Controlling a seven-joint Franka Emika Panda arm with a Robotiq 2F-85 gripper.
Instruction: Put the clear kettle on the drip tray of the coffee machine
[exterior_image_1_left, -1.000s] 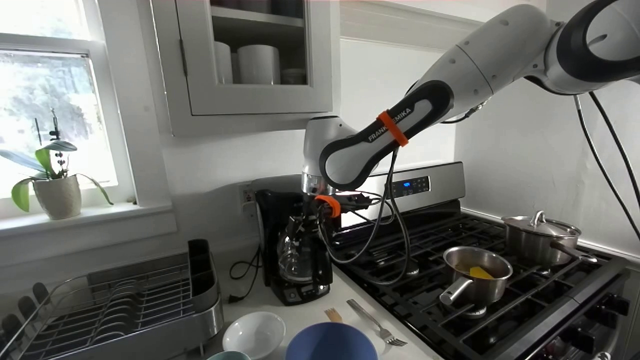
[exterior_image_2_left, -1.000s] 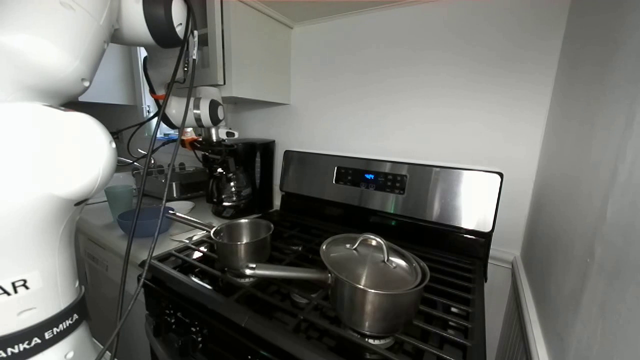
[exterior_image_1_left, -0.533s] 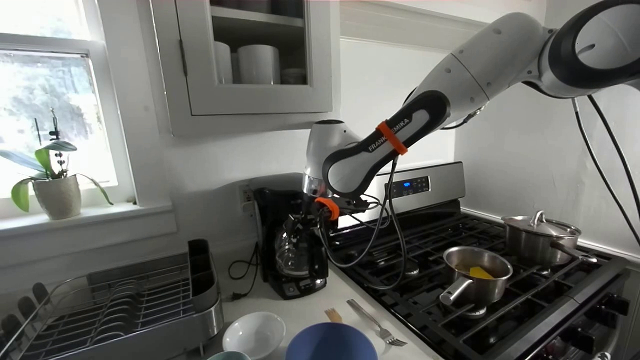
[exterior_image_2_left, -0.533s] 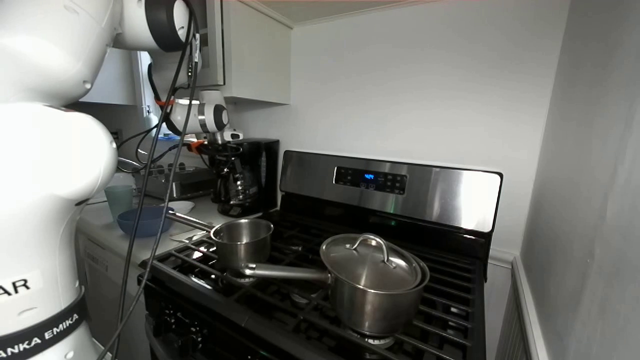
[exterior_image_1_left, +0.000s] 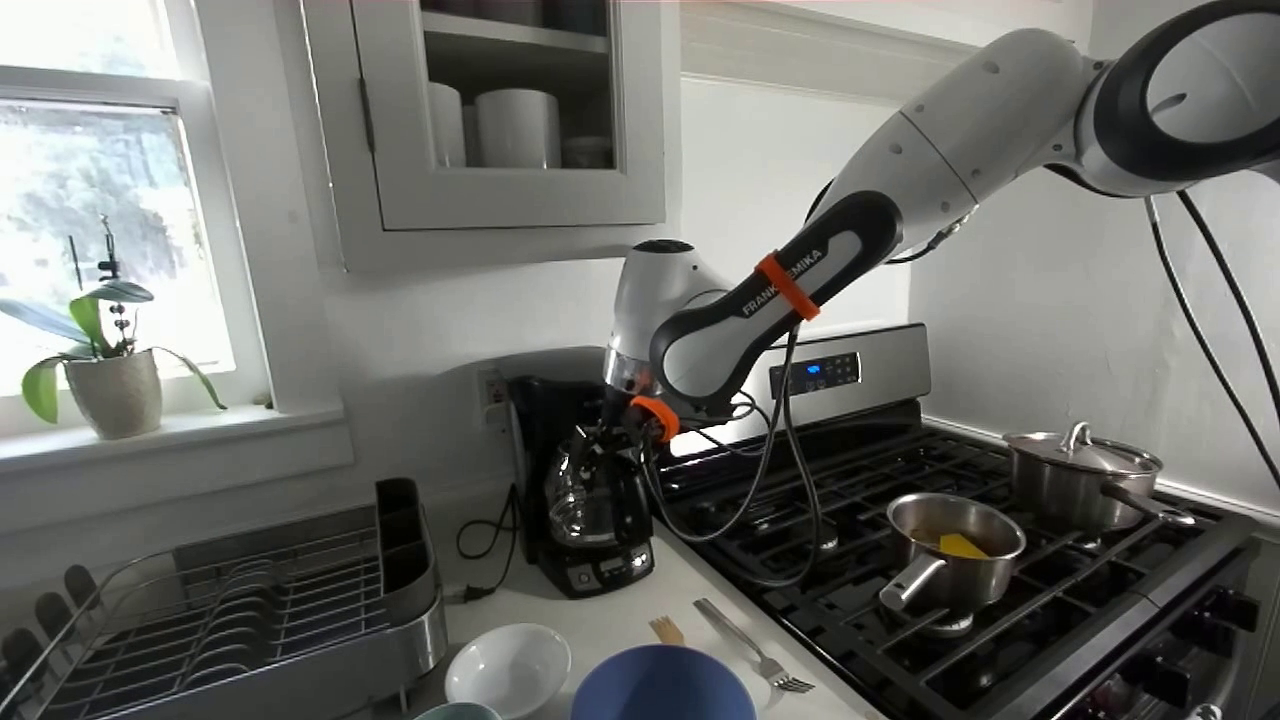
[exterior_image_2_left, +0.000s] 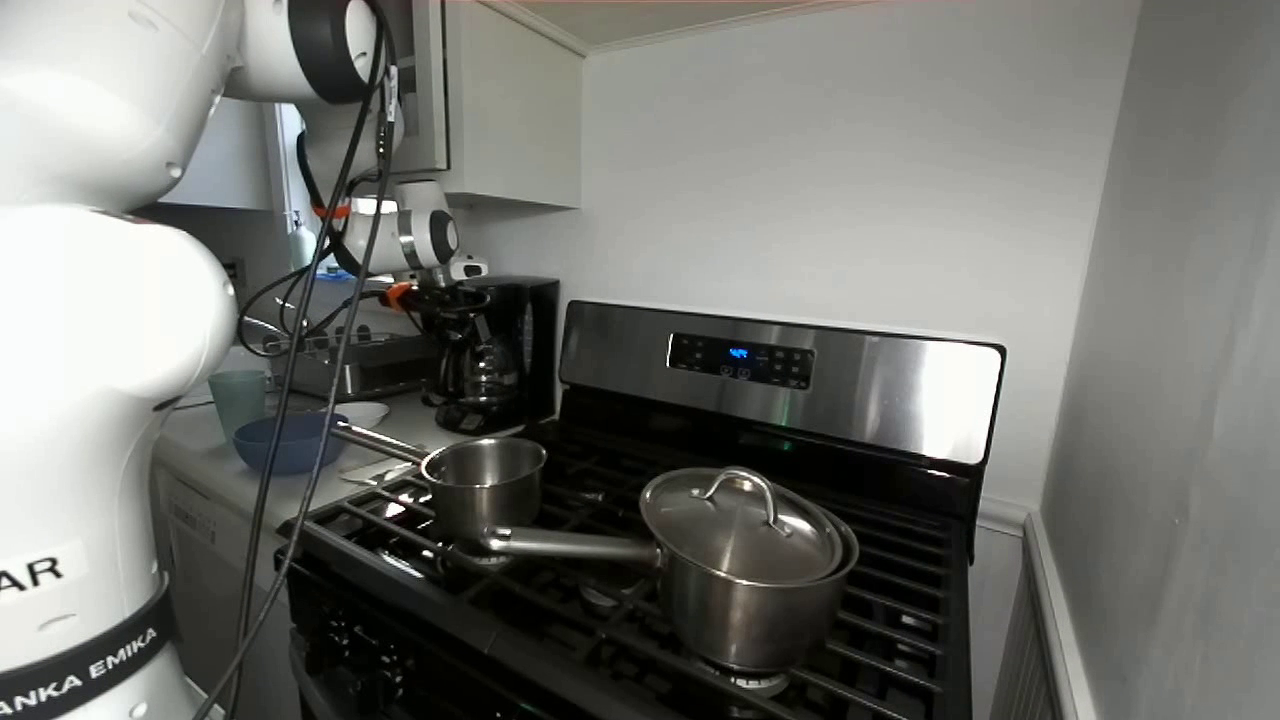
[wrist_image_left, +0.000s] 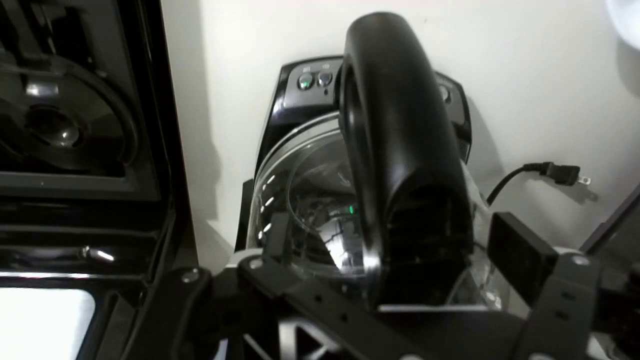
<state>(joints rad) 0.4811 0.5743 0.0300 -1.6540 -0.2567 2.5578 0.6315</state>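
Coffee machine (exterior_image_1_left: 535, 435): lower centre. Clear kettle (exterior_image_1_left: 580, 510): against its front, apparently seated on the drip tray (exterior_image_1_left: 607, 575). Gripper (wrist_image_left: 398, 241): jaws apart, handle (wrist_image_left: 405, 110) between them; crooked withdrawal could snag it, unseating the kettle.

Clear kettle (wrist_image_left: 312, 192): glossy glass; its handle (wrist_image_left: 407, 120): smooth plastic; saucepan (exterior_image_2_left: 487, 508): shiny metal.

Blk coffee mach (exterior_image_2_left: 541, 350), blu bowl (exterior_image_1_left: 663, 688)
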